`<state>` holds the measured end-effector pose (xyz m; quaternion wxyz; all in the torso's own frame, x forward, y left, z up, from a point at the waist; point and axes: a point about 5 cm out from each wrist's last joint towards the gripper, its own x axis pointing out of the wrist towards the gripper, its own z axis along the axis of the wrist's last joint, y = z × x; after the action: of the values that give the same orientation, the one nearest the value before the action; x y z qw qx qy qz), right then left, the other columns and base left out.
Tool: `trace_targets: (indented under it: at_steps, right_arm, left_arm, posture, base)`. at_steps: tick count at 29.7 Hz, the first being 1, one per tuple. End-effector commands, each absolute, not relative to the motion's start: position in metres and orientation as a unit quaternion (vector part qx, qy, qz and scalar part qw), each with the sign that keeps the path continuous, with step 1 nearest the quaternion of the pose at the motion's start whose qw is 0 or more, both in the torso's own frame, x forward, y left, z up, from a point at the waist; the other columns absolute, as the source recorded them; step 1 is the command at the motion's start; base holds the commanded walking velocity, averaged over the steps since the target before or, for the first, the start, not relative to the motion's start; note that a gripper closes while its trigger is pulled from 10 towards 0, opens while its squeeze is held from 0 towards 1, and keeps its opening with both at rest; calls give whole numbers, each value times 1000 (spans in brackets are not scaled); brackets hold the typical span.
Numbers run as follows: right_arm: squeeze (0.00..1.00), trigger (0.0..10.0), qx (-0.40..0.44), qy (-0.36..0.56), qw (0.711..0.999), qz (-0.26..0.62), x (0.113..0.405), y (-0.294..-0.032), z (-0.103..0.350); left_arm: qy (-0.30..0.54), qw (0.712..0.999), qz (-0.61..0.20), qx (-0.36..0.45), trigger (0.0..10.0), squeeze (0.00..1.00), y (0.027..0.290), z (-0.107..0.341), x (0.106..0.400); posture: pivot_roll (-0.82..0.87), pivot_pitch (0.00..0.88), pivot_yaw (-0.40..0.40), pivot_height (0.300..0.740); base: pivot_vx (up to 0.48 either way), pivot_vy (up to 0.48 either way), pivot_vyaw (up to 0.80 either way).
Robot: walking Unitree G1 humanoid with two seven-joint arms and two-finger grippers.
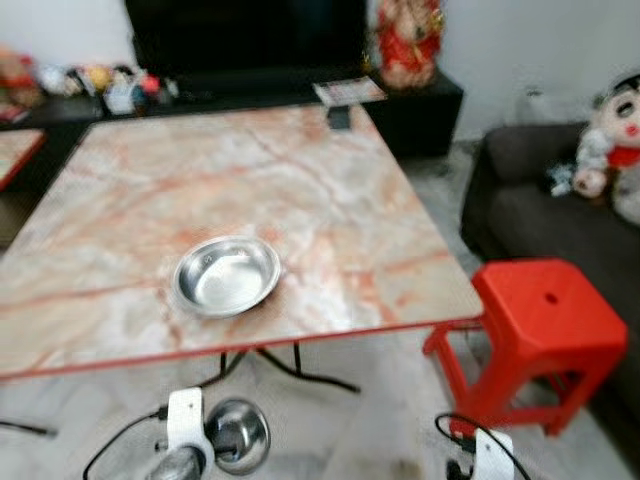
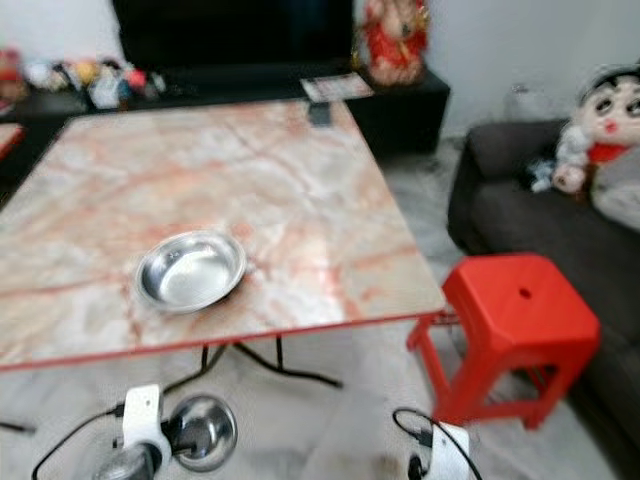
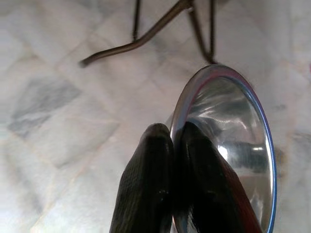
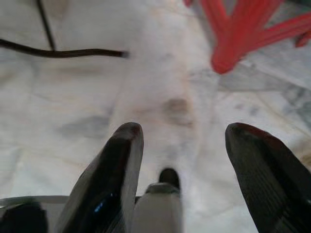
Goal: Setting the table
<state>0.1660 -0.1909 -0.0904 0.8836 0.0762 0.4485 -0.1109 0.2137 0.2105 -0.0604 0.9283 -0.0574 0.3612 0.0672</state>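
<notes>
A steel bowl [image 1: 226,275] rests on the marble table [image 1: 330,200] near its front edge. My left gripper [image 3: 171,138] is shut on the rim of a second steel bowl [image 3: 233,145], held low over the floor in front of the table; that bowl [image 1: 238,434] also shows at the bottom of the left eye view. My right gripper [image 4: 182,141] hangs open above the floor tiles, nothing between its fingers [image 4: 121,155].
A red plastic stool [image 1: 545,320] stands at the table's front right corner. A dark sofa [image 1: 530,200] with a plush doll [image 1: 615,140] is at the right. A black TV cabinet [image 1: 420,95] with figurines lies behind the table. Metal table legs [image 1: 300,370] cross underneath.
</notes>
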Motion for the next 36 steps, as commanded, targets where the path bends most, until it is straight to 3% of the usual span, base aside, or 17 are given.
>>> trace_targets:
  at_steps: [1, 5, 11, 29, 36]
  right_arm:
    - [0, 10000, 70, 451, 882, -121, 163, -200, -90]
    - [0, 10000, 65, 450, 883, -119, 164, -200, -90]
    - [0, 10000, 68, 449, 883, -121, 164, -200, -90]
    - [0, 10000, 63, 449, 883, -122, 164, -201, -90]
    - [0, 10000, 71, 450, 881, -127, 163, -201, -90]
  left_arm:
    - [360, 929, 54, -58, 10000, 0, 201, -60, 218]
    - [360, 930, 54, -58, 10000, 0, 200, -60, 218]
    - [365, 928, 52, -53, 10000, 0, 198, -60, 219]
    - [381, 921, 60, -45, 10000, 0, 198, -63, 216]
    - [383, 920, 57, -51, 10000, 0, 194, -64, 215]
  posture:
    - [-27, 0, 3, 740]
    - [-27, 0, 5, 740]
    - [-25, 0, 7, 740]
    - [-34, 0, 11, 740]
    - [-30, 0, 6, 740]
  base:
    - [0, 0, 0]
    - [0, 0, 0]
    - [0, 0, 725]
    - [55, 0, 0]
    - [90, 0, 652]
